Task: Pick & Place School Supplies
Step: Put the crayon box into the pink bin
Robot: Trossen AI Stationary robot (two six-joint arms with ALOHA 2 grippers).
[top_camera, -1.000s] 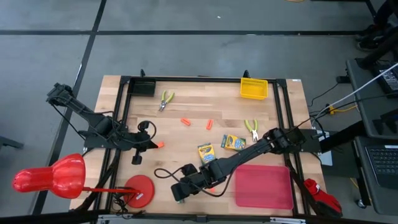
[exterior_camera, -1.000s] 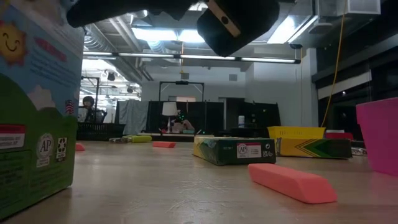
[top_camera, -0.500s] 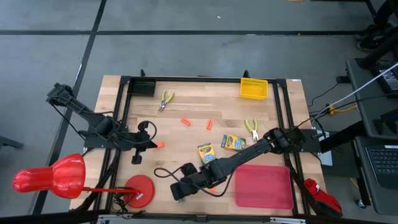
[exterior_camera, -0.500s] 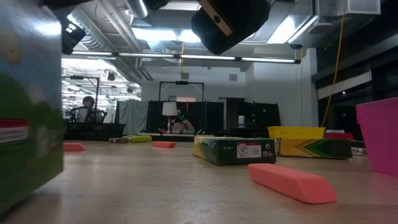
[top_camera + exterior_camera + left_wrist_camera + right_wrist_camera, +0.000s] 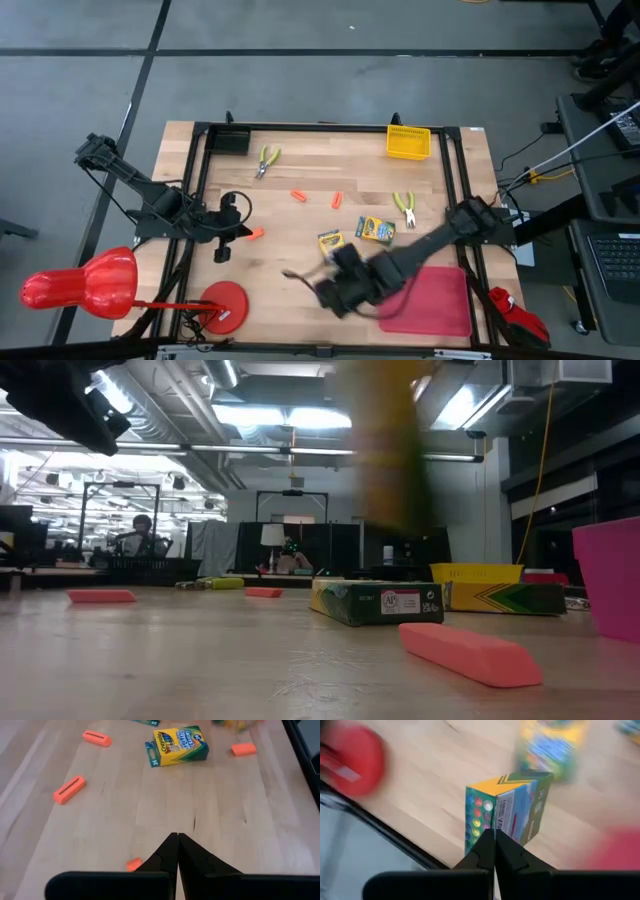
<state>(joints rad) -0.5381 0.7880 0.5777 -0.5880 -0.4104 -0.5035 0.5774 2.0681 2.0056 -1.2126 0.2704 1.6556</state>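
Observation:
My right gripper (image 5: 333, 298) hangs blurred above the near table edge, left of the red tray, shut on a yellow-green crayon box (image 5: 507, 810). The same box is a yellow-green streak (image 5: 385, 450) in the low view. Two more crayon boxes (image 5: 331, 243) (image 5: 375, 228) lie flat mid-table. My left gripper (image 5: 176, 840) is shut and raised above the table on the left side, with an orange stub (image 5: 133, 864) below it. Other stubs (image 5: 297, 195) (image 5: 337, 200) lie farther in. Two yellow-handled tools (image 5: 266, 159) (image 5: 404, 208) lie flat on the wood. My right gripper pinches the crayon box at its lower edge (image 5: 495, 829), where the dotted end face meets a long side. The fingers themselves hide the exact spot. The box is lifted clear of the table and stands upright beyond the fingertips. My left gripper: no finger touches the orange stub.
The flat red tray (image 5: 440, 322) lies at the near right corner. A yellow mesh basket (image 5: 408, 141) sits at the far edge. A red lamp-like object (image 5: 80, 283) and its round base (image 5: 225, 305) are near left. A black frame (image 5: 200, 180) borders the table.
My right arm has swung quickly from the near-left part of the table toward the right, toward the red tray. It carries the crayon box, which has risen from the table near the low camera and crossed to mid-picture. The left arm has kept still.

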